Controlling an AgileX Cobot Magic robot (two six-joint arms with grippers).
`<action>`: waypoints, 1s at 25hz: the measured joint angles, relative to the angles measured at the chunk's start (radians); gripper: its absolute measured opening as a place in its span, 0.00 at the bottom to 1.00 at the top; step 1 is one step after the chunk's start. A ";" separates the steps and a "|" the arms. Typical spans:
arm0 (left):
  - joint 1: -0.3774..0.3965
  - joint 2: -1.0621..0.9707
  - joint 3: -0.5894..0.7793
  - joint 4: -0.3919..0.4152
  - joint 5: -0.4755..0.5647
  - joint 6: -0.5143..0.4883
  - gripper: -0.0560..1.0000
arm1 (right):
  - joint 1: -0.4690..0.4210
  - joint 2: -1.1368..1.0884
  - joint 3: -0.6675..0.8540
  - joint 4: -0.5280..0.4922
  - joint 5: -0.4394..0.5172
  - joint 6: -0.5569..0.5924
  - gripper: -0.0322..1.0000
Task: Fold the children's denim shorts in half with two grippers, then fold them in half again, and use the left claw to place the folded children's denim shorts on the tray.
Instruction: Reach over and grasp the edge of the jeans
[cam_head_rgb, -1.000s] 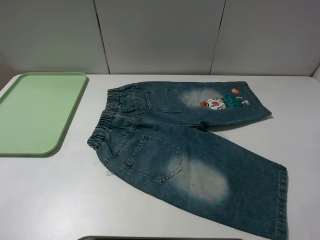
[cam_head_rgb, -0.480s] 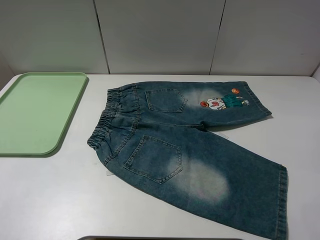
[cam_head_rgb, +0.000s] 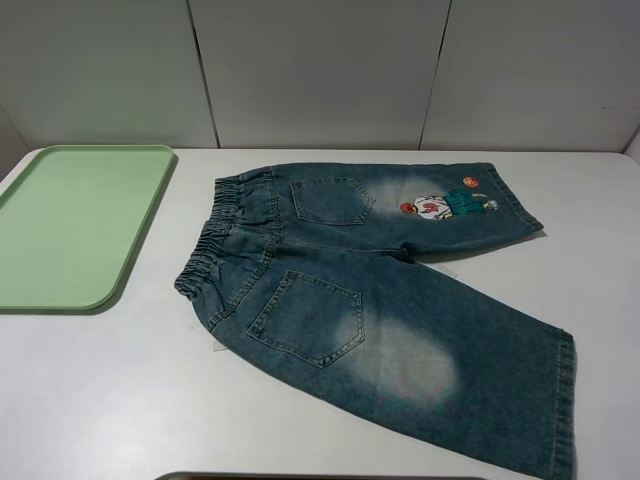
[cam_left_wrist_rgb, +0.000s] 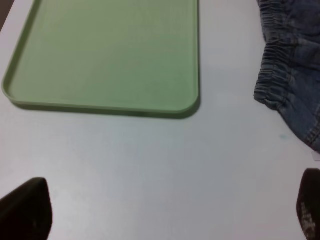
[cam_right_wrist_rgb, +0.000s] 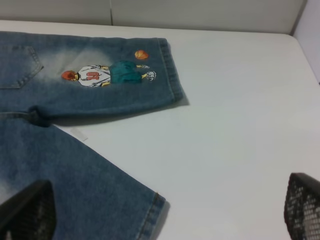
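The children's denim shorts (cam_head_rgb: 370, 290) lie spread flat on the white table, waistband toward the left, both legs pointing right, back pockets up. A cartoon patch (cam_head_rgb: 445, 203) marks the far leg, also seen on the shorts (cam_right_wrist_rgb: 75, 100) in the right wrist view. The pale green tray (cam_head_rgb: 80, 225) sits bare at the left. Neither arm shows in the high view. My left gripper (cam_left_wrist_rgb: 167, 210) hovers open over bare table in front of the tray (cam_left_wrist_rgb: 105, 55). My right gripper (cam_right_wrist_rgb: 165, 212) is open above the near leg's hem, holding nothing.
A grey panelled wall (cam_head_rgb: 320, 70) runs behind the table. A dark curved edge (cam_head_rgb: 300, 476) shows at the front of the table. White tabletop (cam_head_rgb: 100, 390) stretches in front of the tray and to the right of the shorts.
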 joint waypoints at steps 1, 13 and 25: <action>-0.001 0.000 0.000 0.000 0.000 0.000 0.98 | 0.000 0.000 0.000 0.000 0.000 0.000 0.70; -0.116 0.000 0.000 0.000 0.000 0.000 0.98 | 0.026 0.000 0.000 0.000 0.000 0.000 0.70; -0.119 0.000 0.000 -0.001 0.000 0.000 0.98 | 0.075 0.000 0.000 0.000 0.000 0.000 0.70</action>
